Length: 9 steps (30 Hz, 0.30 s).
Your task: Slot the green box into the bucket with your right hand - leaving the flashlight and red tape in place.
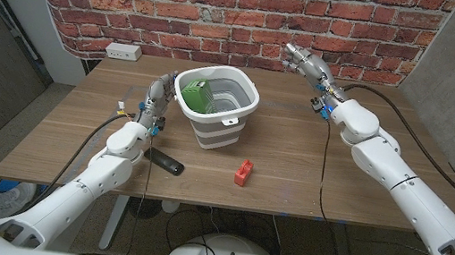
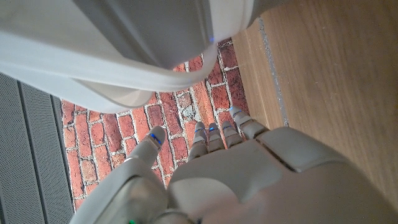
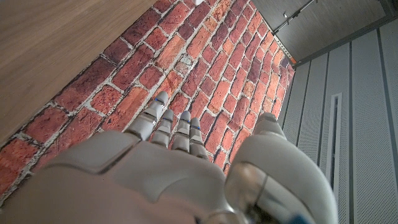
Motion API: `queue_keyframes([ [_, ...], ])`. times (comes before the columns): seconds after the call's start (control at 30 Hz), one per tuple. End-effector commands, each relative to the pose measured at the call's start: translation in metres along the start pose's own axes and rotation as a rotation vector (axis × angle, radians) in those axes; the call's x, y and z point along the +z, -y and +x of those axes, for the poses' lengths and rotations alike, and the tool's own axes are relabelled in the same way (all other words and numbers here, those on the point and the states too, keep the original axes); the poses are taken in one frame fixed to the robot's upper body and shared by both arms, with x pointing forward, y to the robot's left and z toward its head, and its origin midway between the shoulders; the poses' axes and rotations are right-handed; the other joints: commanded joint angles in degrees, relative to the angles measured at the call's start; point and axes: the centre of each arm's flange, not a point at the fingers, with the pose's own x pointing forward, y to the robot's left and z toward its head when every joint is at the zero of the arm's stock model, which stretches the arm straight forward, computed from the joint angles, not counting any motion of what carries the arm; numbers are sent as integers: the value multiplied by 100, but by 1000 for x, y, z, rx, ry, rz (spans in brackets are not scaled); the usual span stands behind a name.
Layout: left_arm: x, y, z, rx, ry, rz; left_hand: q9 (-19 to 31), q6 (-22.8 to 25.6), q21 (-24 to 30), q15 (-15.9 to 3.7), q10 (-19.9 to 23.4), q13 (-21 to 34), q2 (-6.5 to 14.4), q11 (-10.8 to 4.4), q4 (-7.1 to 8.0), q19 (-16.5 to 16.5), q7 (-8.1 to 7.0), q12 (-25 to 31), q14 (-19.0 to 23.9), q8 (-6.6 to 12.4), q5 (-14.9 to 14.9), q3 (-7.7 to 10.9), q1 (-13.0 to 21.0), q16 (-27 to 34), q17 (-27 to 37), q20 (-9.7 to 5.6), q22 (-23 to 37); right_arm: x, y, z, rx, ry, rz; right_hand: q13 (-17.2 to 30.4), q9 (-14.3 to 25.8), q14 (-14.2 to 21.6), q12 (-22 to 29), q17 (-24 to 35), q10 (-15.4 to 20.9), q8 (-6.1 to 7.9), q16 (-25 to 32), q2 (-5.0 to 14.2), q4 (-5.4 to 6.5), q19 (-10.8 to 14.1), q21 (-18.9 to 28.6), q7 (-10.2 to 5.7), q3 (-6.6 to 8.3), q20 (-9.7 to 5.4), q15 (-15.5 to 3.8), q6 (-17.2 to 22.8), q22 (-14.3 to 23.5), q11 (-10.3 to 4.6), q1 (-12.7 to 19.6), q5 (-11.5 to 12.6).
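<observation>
The green box (image 1: 196, 94) lies inside the white and grey bucket (image 1: 225, 129), leaning against its far left wall. My right hand (image 1: 306, 64) hangs open above the far right part of the table, to the right of the bucket, holding nothing; its fingers (image 3: 168, 124) point at the brick wall. My left hand (image 1: 156, 99) stands open just left of the bucket with nothing in it, and the bucket's rim (image 2: 124, 74) shows close by its fingers (image 2: 214, 134). The black flashlight (image 1: 167, 162) lies near the front edge. The red tape (image 1: 243, 172) sits in front of the bucket.
A brick wall (image 1: 228, 1) backs the table, with a white power strip (image 1: 123, 51) at the far left edge. Bare wood (image 1: 311, 172) stretches to the right of the bucket. A cable trails from each wrist over the table.
</observation>
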Motion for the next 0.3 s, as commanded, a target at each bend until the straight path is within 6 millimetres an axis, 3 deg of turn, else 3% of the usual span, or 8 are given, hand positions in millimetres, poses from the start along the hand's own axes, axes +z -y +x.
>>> queue_keyframes([
  [0.03, -4, 4, 1, 3, -2, -3, 22, -17, 17, -4, -11, 18, 468, 5, -25, -32, 18, -7, -36, -7, -18, -10, 2, -2, 9, -227, 16, -26, 12, -15, -90, -21, 80, -29, -1, -47, -51, -4, 47, 36, -20, 14, 104, -91, -36, 89, -34, -10, 19, 174, 9, 36, -206, 56],
  [0.3, -4, 5, 0, 7, 8, -4, 22, -31, 19, -6, -5, 18, 471, 3, -23, -30, 12, 0, -30, -9, -17, -13, 2, 4, 11, -233, 16, -50, 16, -24, -133, -51, 174, -56, 0, -68, -67, -7, 92, 20, -38, 63, 201, -196, -57, 108, -72, -46, -1, 245, 9, 70, -389, 84],
])
